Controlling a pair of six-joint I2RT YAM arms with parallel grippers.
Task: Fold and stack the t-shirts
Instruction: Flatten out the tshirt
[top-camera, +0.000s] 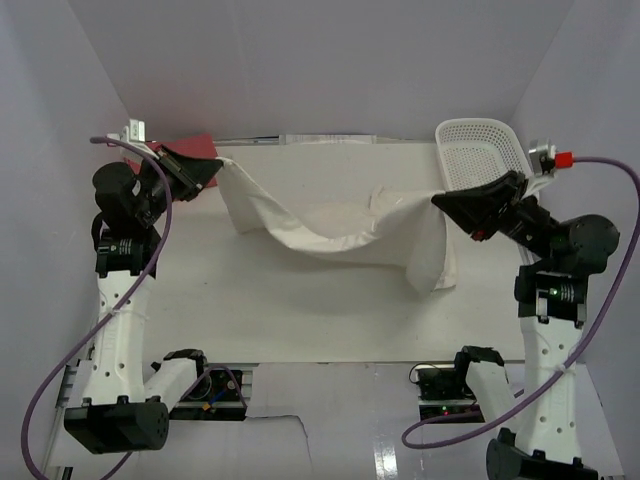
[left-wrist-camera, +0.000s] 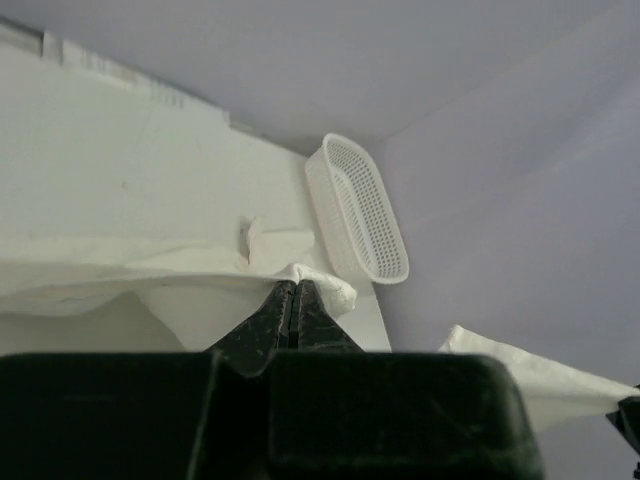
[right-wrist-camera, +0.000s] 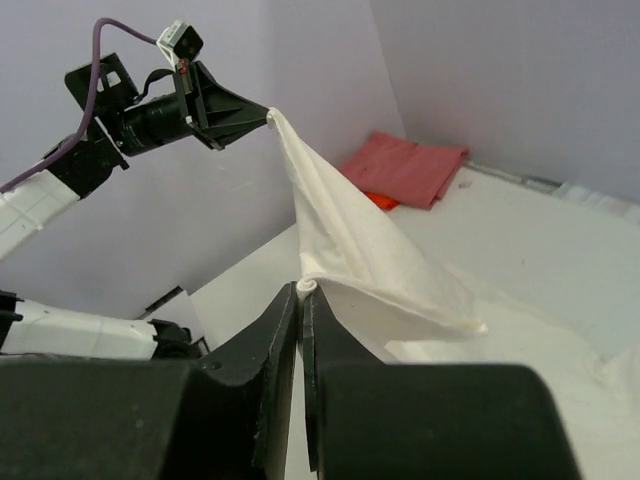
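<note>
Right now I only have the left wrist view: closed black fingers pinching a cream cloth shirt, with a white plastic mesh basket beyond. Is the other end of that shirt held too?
Observer: Yes. In the right wrist view the right gripper is shut on another edge of the cream cloth shirt.
Operator: Is the shirt clear of the table?
Observer: Only partly. From above it sags between the left gripper and the right one, and its lower folds lie on the white table.
Operator: Any other shirts around?
Observer: A folded dusty pink-red shirt lies at the far-left corner, with a bright orange one peeking out from under it.
</note>
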